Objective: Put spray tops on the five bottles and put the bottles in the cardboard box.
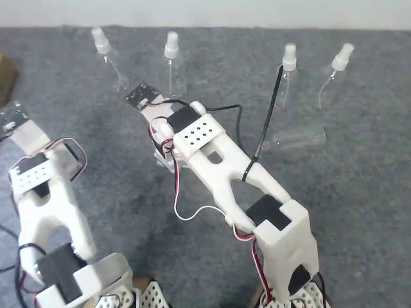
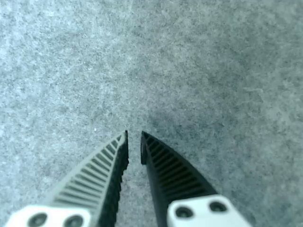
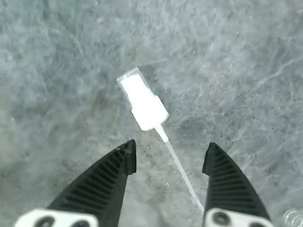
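Observation:
Four clear bottles stand in a row at the back of the grey carpet, each with a white spray top: one [image 1: 106,58], a second [image 1: 172,61], a third [image 1: 287,74] and a fourth [image 1: 337,70]. Another clear bottle [image 1: 297,137] lies on its side without a top, beside the right arm [image 1: 212,151]. A loose white spray top [image 3: 144,104] with its thin tube lies on the carpet. My right gripper [image 3: 170,149] hangs open just above it, its fingers on either side of the tube. My left gripper [image 2: 134,137] is shut over bare carpet with nothing in it.
A brown cardboard corner [image 1: 5,77] shows at the far left edge. The left arm [image 1: 42,192] stands at the near left. A black cable [image 1: 266,119] runs from the right arm toward the third bottle.

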Controlling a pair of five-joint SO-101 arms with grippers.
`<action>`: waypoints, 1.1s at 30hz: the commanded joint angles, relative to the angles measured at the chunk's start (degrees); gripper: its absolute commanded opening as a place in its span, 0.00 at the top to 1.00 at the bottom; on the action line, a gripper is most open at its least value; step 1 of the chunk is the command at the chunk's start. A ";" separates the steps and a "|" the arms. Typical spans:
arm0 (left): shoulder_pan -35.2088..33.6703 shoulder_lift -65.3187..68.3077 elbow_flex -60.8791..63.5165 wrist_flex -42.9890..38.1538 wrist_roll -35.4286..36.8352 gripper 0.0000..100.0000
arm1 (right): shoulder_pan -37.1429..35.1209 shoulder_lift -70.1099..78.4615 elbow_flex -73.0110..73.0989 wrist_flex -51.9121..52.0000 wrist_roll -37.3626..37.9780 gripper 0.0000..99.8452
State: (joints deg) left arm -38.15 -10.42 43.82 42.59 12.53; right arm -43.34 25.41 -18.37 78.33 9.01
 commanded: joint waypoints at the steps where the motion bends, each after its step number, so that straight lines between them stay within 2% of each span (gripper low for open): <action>1: -0.09 -2.90 -3.12 -1.05 0.79 0.96 | -1.36 -1.19 -3.43 0.66 4.48 0.78; 5: -0.09 -2.90 -3.12 -1.05 0.79 0.96 | -2.95 -1.10 -3.25 0.92 9.93 0.79; 14: -0.09 -2.90 -3.12 -1.05 0.79 0.96 | -6.55 7.96 -3.69 -3.82 16.26 0.79; 23: -0.09 -2.90 -3.12 -1.05 0.70 0.96 | -3.38 8.92 -5.45 -5.58 18.11 0.79; 33: -0.09 -2.90 -3.12 -1.05 0.70 0.96 | -3.47 13.32 -4.48 -7.78 20.92 0.81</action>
State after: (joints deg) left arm -38.15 -10.42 43.82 42.59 12.53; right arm -47.56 39.74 -20.84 71.38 27.91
